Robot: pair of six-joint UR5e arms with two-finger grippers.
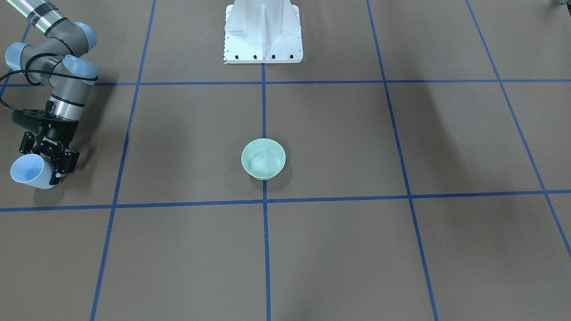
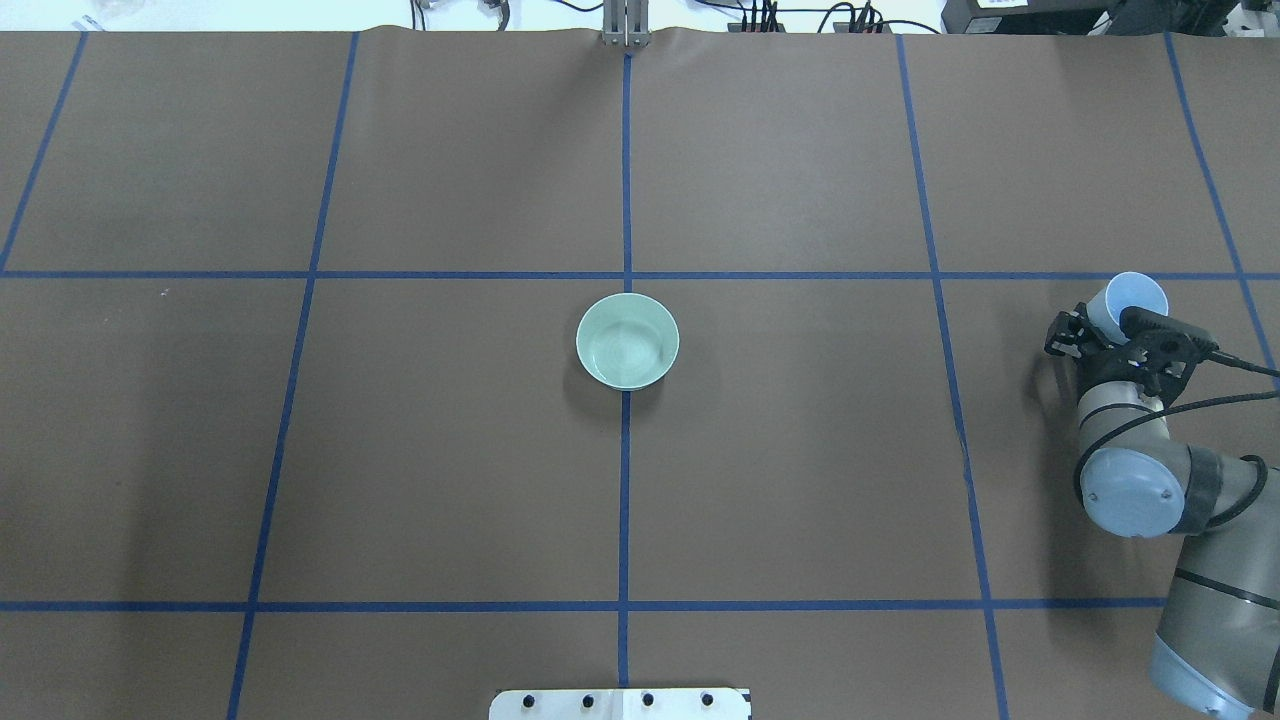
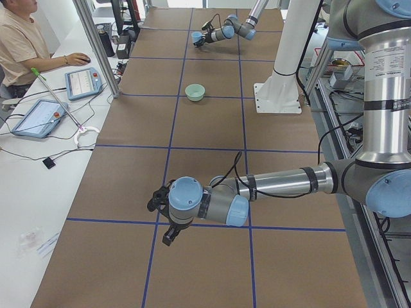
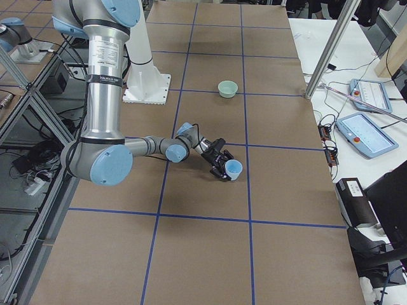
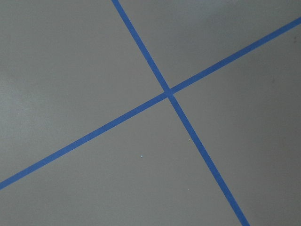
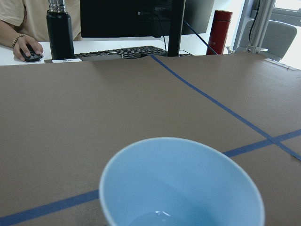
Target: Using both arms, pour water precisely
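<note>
My right gripper (image 2: 1115, 325) is shut on a pale blue cup (image 2: 1108, 300) at the table's right side, held just above the surface and tilted steeply. It is at the left of the front-facing view (image 1: 44, 162). In the right wrist view the cup (image 6: 188, 165) holds a little water (image 6: 160, 215), seen as faint glints at its bottom. A mint-green bowl (image 2: 583, 330) stands at the table's middle on the centre tape line, with faint ripples inside (image 2: 627, 352). My left gripper (image 3: 158, 218) hangs well above the table's left end; it is open.
The white bolted pedestal (image 1: 263, 31) stands behind the bowl. Blue tape lines (image 5: 168, 92) grid the brown table. A side bench with tablets (image 3: 35, 117) and a seated operator (image 3: 19, 38) runs along the far edge. Bottles (image 6: 60, 28) and a keyboard stand beyond the table's end.
</note>
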